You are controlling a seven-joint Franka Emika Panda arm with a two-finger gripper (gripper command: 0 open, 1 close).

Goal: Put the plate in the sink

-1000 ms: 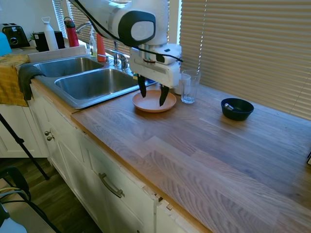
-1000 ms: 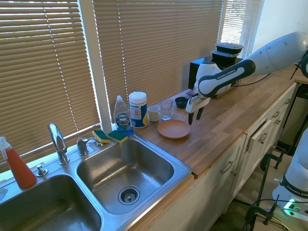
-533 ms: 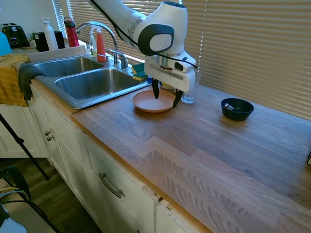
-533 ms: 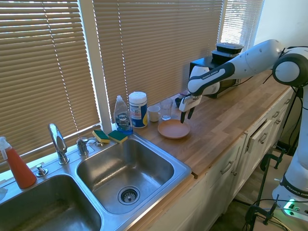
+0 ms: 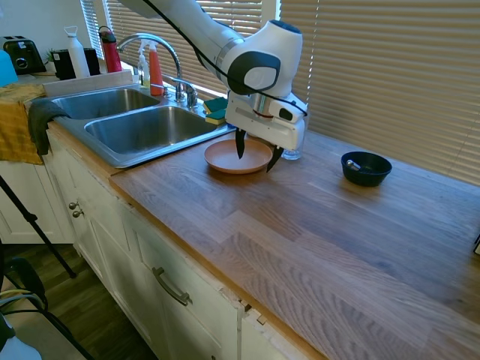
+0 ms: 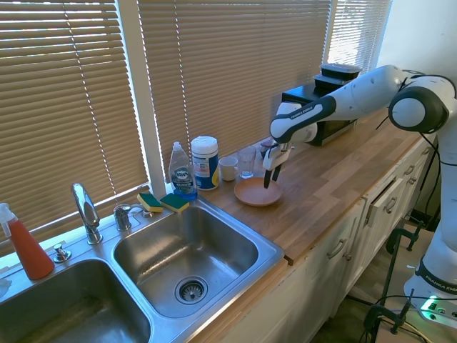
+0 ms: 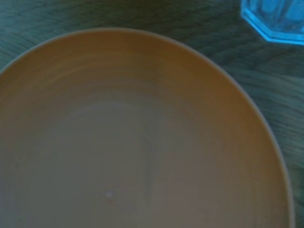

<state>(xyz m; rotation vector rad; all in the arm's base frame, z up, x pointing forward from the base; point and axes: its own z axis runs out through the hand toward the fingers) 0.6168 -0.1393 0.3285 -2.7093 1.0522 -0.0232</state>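
In the wrist view the plate (image 7: 142,137) was soft with blur and ran off the frame. The glass (image 5: 291,154) stood mostly hidden behind the hand (image 5: 255,154). The dark bowl (image 5: 366,168) perhaps held something, too small to tell.

The white arm reaches down with its wrist bent, the end effector (image 5: 255,155) pointing toward 6 o'clock, fingers spread apart.

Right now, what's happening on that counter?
The white arm's tool is open and straddles the near rim of the round salmon-orange plate, one finger over the plate and one outside its edge. The plate lies flat on the wooden counter, beside the stainless steel two-basin sink. Nothing is gripped yet.
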